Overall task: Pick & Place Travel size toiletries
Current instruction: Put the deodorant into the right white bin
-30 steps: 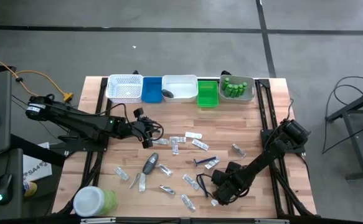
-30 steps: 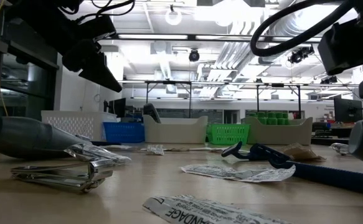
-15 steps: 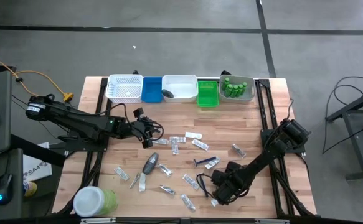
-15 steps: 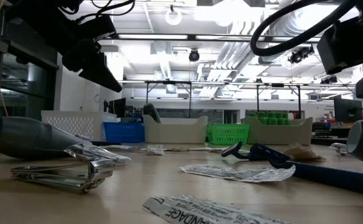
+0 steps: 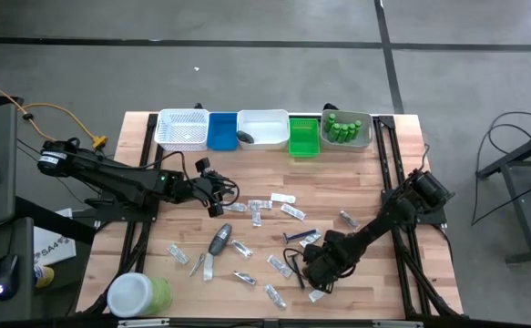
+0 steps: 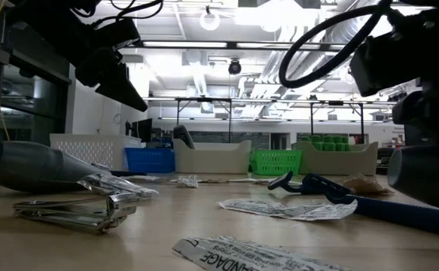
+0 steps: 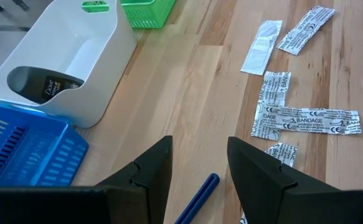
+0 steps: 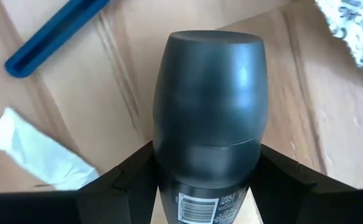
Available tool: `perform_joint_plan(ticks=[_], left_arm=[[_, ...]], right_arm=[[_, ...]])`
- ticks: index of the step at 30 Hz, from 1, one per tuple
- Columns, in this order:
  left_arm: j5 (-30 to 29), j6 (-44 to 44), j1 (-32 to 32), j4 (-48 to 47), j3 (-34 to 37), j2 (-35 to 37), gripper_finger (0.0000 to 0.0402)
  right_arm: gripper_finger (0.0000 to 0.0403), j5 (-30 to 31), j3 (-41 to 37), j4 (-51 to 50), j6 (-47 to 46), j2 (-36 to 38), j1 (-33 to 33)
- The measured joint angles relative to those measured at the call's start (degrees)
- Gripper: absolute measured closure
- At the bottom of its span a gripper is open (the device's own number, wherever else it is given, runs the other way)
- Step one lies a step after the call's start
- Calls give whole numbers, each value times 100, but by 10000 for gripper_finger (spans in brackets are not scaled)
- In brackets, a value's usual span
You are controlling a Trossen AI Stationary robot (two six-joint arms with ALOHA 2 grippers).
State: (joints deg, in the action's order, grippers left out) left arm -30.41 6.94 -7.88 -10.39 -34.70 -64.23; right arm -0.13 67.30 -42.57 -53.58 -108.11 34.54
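Left tool (image 7: 197,163) above BANDAGE sachets (image 7: 306,119)

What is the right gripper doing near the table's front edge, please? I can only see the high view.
Observer: Its wrist view shows the right gripper with fingers pressed on both sides of a dark grey oval plastic stick.
Operator: Is the left gripper carrying anything?
Observer: No. The left gripper is open, above a thin blue razor handle lying on the wood.
Operator: What is the dark shape in the white tray?
Observer: A second dark oval stick with a printed label, lying in the white plastic tray.
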Motion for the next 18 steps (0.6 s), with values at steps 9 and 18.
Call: perform_joint_plan(ticks=[9, 18], left_arm=[[1, 0, 0, 0, -1, 0, 249], [0, 0, 0, 0, 0, 0, 249]], right_arm=[[202, -960, 3, -128, 541, 12, -358], [202, -1195, 5, 1, 991, 12, -515]])
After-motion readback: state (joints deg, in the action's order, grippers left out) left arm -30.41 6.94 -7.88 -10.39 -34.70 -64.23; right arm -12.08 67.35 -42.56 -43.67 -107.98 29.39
